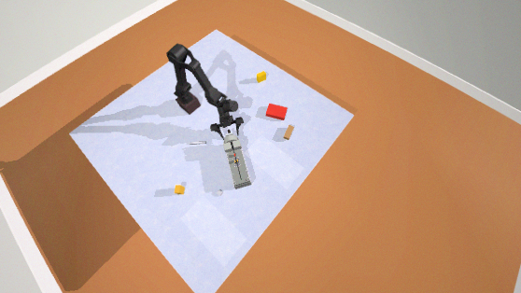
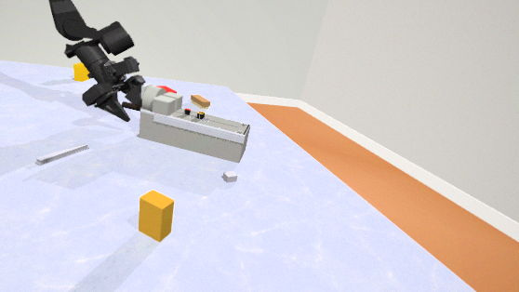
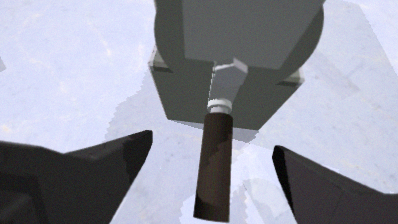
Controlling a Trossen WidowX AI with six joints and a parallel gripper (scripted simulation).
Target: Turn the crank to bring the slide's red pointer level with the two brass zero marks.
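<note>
From the top view I see a pale blue mat laid on an orange-brown floor with a white border along the walls. I count two yellow blocks, one far and one near, one red block, one tan block, one thin grey bar and one small grey piece. The single grey machine lies mid-mat, its far end under the gripper.

In the exterior view I see plain grey walls and the mat's edge meeting the floor at right. The slide's red pointer sits just left of a brass mark on the machine's top. I can see the gripper at the machine's left end, by the crank drum.

In the wrist view the dark crank handle stands between my two black fingers, with mat showing on both sides. The pincer is open and grips nothing.
</note>
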